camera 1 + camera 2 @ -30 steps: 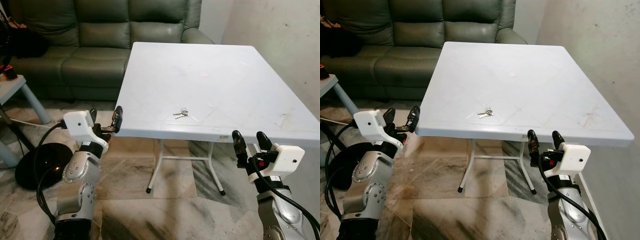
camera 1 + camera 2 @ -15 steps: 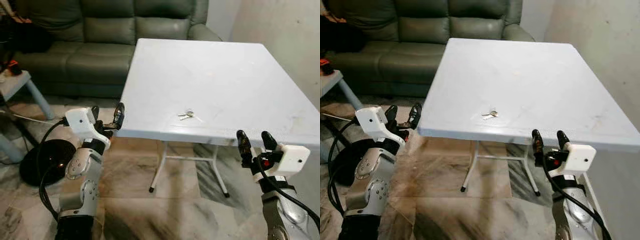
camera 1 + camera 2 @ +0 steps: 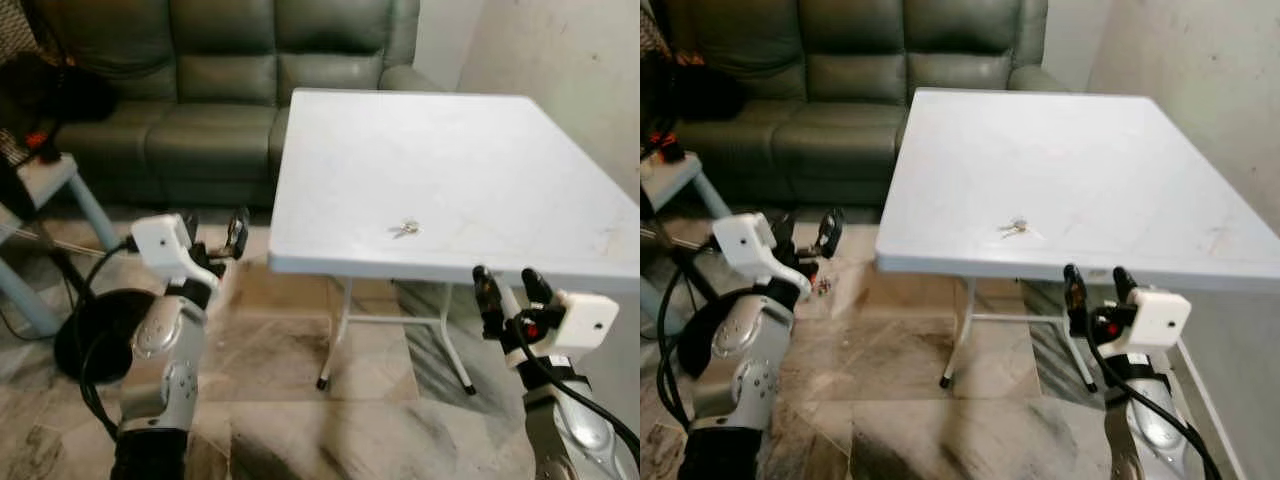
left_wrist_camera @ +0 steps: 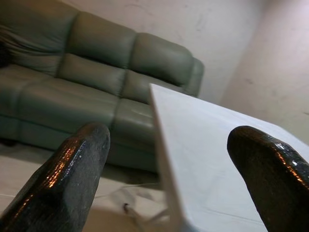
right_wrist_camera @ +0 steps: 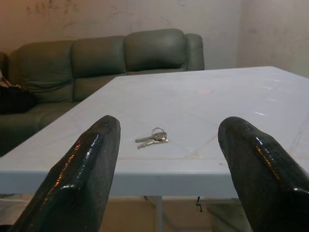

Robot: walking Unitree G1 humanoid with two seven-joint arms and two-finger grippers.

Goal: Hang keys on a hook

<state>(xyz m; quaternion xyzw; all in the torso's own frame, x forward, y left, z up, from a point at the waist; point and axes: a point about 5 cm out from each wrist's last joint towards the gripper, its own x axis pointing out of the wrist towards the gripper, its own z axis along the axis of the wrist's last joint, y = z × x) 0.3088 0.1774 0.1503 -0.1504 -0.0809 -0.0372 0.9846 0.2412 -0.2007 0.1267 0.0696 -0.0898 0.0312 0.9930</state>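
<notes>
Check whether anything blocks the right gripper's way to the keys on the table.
Nothing visible does. The keys lie alone on the white table near its front edge, and the right gripper, fingers open, sits a little above and before that edge. It would probably need to move forward over the tabletop first.

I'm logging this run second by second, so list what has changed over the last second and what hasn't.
Only the camera and grippers have shifted: the whole scene slid across the head views, so the robot has moved, not the things. Nothing was grasped or released. The keys still lie flat near the front edge of the white table. The left gripper and right gripper stay open and empty, raised short of the table's front edge.
</notes>
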